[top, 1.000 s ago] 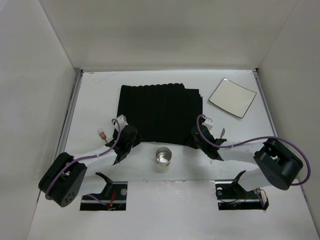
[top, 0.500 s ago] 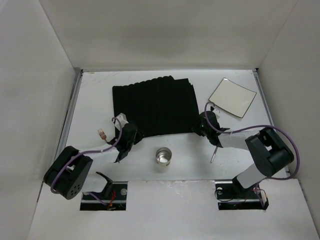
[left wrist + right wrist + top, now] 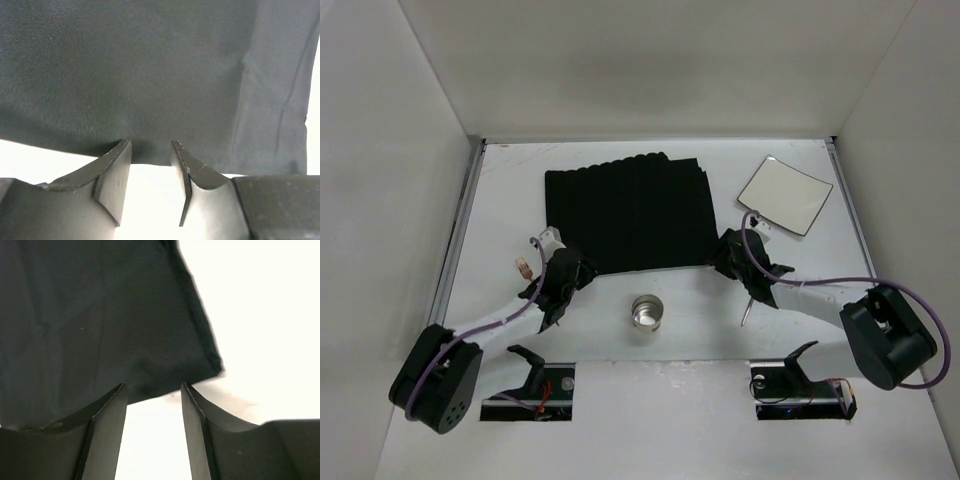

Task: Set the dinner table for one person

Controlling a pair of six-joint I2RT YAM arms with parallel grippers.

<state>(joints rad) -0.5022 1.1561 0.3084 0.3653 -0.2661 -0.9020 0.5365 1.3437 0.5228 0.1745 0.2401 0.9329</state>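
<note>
On the white dinner table (image 3: 505, 200) a black ribbed cloth mat (image 3: 625, 212) lies spread flat. My left gripper (image 3: 576, 268) sits at its near left corner. In the left wrist view that gripper (image 3: 150, 146) is open, and the mat's edge (image 3: 150, 75) lies just past the fingertips, with bare table between them. My right gripper (image 3: 724, 253) is at the mat's near right corner. In the right wrist view it (image 3: 152, 387) is open too, with the mat's corner (image 3: 150, 330) just beyond its tips and nothing held.
A glossy white square plate (image 3: 784, 194) lies at the back right. A small metal cup (image 3: 647, 312) stands near the front between the arms. A thin metal utensil (image 3: 747, 310) lies beside the right arm. White walls close in the table on three sides.
The mat slid away from the arms and to the left, and now lies flatter. The right gripper has opened and let go of it. The left arm has drawn back slightly.
</note>
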